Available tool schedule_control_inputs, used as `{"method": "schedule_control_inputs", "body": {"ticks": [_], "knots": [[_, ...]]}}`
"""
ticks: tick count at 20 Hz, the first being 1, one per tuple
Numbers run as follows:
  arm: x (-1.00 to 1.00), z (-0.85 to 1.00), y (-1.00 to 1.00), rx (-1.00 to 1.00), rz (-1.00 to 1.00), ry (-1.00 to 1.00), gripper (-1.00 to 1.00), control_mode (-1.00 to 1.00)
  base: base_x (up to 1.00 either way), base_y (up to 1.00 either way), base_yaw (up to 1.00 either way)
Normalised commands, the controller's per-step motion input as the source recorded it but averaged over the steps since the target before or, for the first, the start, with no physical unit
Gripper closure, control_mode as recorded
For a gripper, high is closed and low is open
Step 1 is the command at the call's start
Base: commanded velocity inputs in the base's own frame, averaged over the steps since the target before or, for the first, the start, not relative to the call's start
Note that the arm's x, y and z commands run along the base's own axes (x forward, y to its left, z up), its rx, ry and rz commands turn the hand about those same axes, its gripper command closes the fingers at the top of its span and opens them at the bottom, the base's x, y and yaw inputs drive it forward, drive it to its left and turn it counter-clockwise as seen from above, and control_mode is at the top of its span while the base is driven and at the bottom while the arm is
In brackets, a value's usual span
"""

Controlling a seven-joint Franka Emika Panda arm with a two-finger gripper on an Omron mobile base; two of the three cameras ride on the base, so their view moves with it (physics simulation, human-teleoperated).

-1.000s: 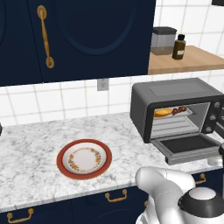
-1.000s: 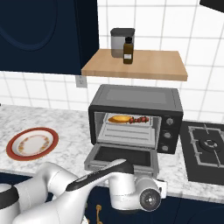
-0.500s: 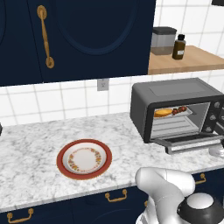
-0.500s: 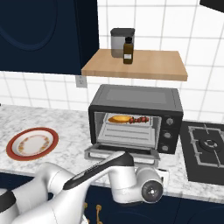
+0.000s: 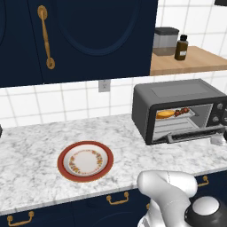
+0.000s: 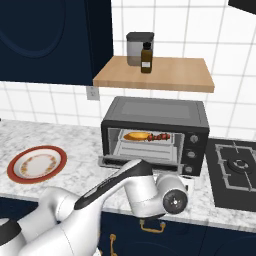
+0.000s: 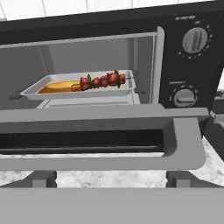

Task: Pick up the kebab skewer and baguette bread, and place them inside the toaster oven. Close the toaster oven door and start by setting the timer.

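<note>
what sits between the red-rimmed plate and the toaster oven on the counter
Nothing: bare marble counter separates the plate from the toaster oven, seen in the left base view.

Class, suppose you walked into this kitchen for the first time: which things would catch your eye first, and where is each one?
The dark toaster oven at the back of the marble counter, its door only partly raised. Inside, on a tray, the baguette bread and the red kebab skewer lie end to end. To its left on the counter sits a red-rimmed plate.
</note>
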Motion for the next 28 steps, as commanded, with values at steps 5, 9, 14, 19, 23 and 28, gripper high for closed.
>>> {"method": "schedule_control_inputs", "body": {"ticks": [5, 9, 14, 19, 23, 28], "knots": [[0.38, 0.38, 0.07, 0.0, 0.0, -0.05, -1.0, -1.0, 0.0, 0.0, 0.0], [0.36, 0.32, 0.07, 0.0, 0.0, -0.05, -1.0, -1.0, 0.0, 0.0, 0.0], [0.35, 0.09, 0.07, 0.0, 0.0, -0.01, -1.0, -1.0, 0.0, 0.0, 0.0], [0.4, 0.0, 0.07, 0.0, 0.01, 0.0, -1.0, -1.0, 0.0, 0.0, 0.0], [0.39, 0.0, 0.0, 0.0, 0.03, 0.0, -1.0, -1.0, 0.0, 0.0, 0.0], [0.41, 0.07, 0.0, 0.0, 0.01, -0.01, -1.0, -1.0, 0.0, 0.0, 0.0]]}}
